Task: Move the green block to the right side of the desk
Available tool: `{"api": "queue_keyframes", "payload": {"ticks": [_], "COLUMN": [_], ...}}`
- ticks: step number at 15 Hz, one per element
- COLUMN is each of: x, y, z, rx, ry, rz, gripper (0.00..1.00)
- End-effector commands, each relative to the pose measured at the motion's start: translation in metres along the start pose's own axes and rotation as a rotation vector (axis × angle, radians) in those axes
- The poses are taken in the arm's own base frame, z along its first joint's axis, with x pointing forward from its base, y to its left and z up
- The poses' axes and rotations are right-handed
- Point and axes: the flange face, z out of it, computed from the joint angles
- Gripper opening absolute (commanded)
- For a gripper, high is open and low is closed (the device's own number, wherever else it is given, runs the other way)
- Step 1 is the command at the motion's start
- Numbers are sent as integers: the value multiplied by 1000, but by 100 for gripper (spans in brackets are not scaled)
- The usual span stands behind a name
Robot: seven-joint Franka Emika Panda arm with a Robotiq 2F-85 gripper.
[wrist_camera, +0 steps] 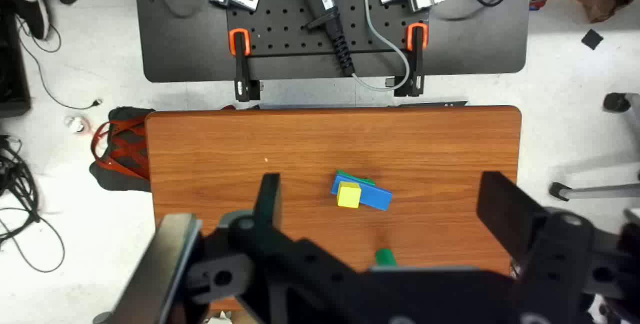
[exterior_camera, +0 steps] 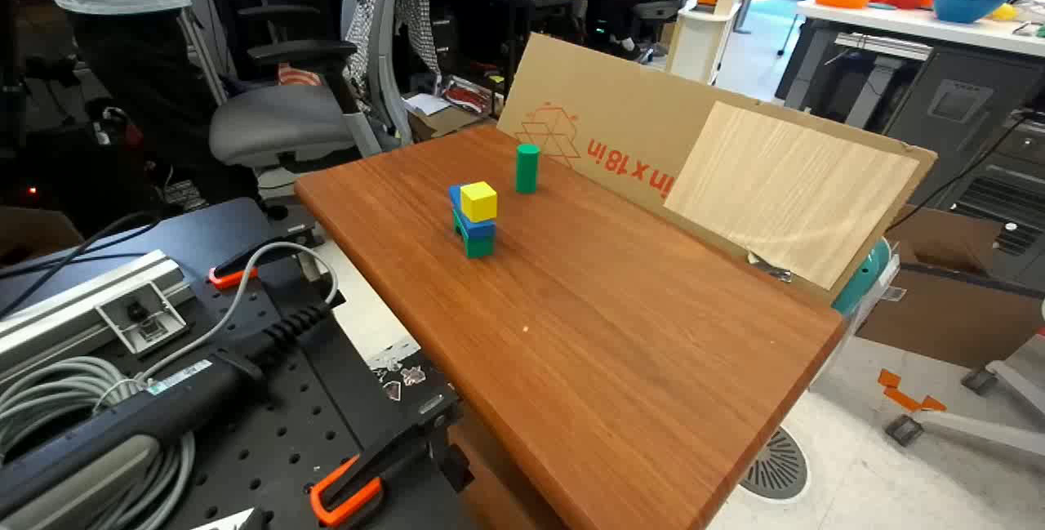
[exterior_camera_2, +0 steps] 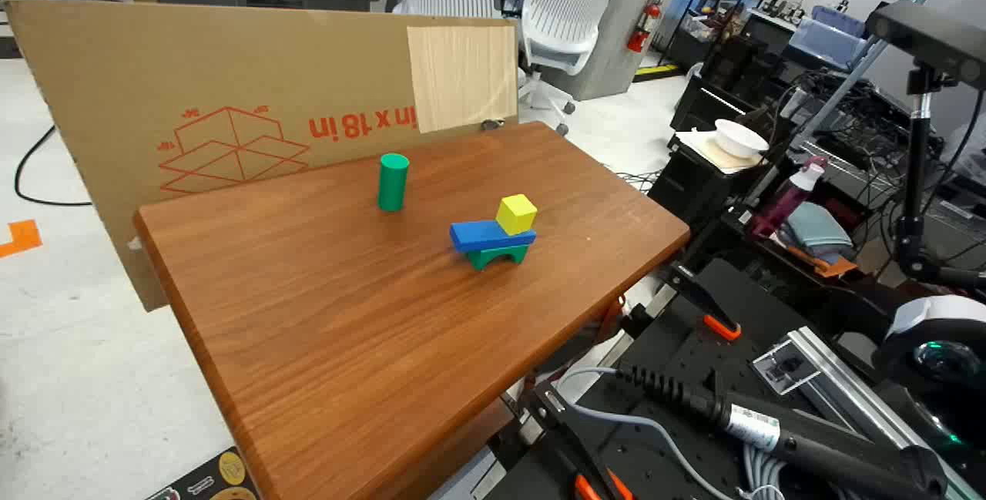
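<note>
A green cylinder-shaped block [exterior_camera: 527,169] [exterior_camera_2: 393,182] stands upright, alone, on the reddish-brown wooden desk [exterior_camera: 571,334] [exterior_camera_2: 323,315]. In the wrist view only part of this cylinder [wrist_camera: 385,257] shows above the gripper body. A green arch block [exterior_camera_2: 477,258] [exterior_camera: 479,247] lies under a blue flat block [exterior_camera_2: 481,235], with a yellow cube [exterior_camera_2: 516,215] on top. Which green piece is the green block, I cannot tell. In the wrist view my gripper [wrist_camera: 382,176] is wide open and empty, high above the desk; the stack shows between its fingers. Neither exterior view shows the gripper.
A cardboard panel [exterior_camera: 604,122] [exterior_camera_2: 269,61] stands along one long edge of the desk, with a light wood sheet [exterior_camera: 792,187] against it. A black workbench [wrist_camera: 190,54] with clamps [wrist_camera: 242,64], cables and a black tool [wrist_camera: 320,4] lies beyond the opposite edge, across a gap.
</note>
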Motion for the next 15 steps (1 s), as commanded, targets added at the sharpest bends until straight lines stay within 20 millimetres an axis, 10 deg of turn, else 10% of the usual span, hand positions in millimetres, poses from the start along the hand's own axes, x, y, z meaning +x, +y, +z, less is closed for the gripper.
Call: {"api": "queue_keyframes", "payload": {"ticks": [1,8,15], "x": [0,6,66], "y": [0,1,-4], "z": [-1,2,44], "rx": [0,-1,30], "ry": [0,2,62], "rz": [0,22,-56], "gripper": [100,100,100]}}
